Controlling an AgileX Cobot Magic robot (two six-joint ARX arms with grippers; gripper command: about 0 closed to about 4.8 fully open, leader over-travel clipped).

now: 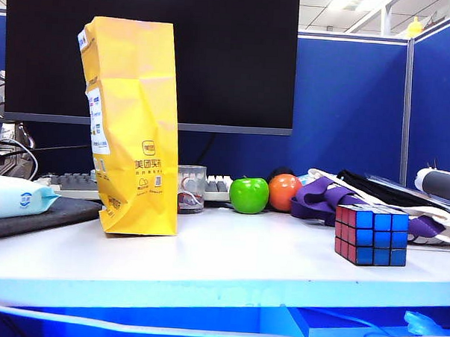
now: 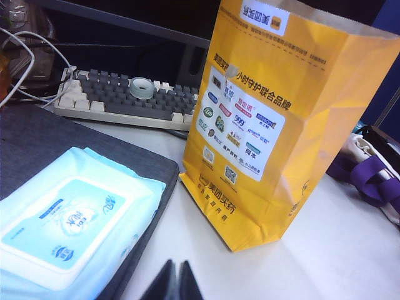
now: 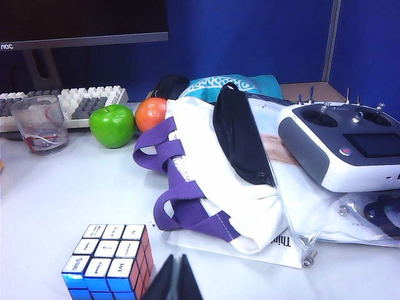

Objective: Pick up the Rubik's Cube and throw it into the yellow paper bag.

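Note:
The Rubik's Cube [image 1: 371,235] rests on the white table at the front right, blue and red faces showing. In the right wrist view the Rubik's Cube [image 3: 111,260] shows a white top face and lies ahead of and below my right gripper [image 3: 175,261], to the left, which is shut and holds nothing. The yellow paper bag [image 1: 131,125] stands upright at the left of the table, its top open. In the left wrist view the yellow paper bag [image 2: 282,115] is ahead of my left gripper [image 2: 175,266], which is shut and empty. Neither gripper shows in the exterior view.
A wet-wipes pack [image 2: 65,225] lies on a dark mat [image 1: 47,214] at the left. A keyboard [image 2: 128,100], glass cup [image 1: 190,189], green apple [image 1: 249,195] and orange [image 1: 284,192] line the back. A purple-handled cloth bag [image 3: 212,181] and remote controller [image 3: 344,150] sit behind the cube.

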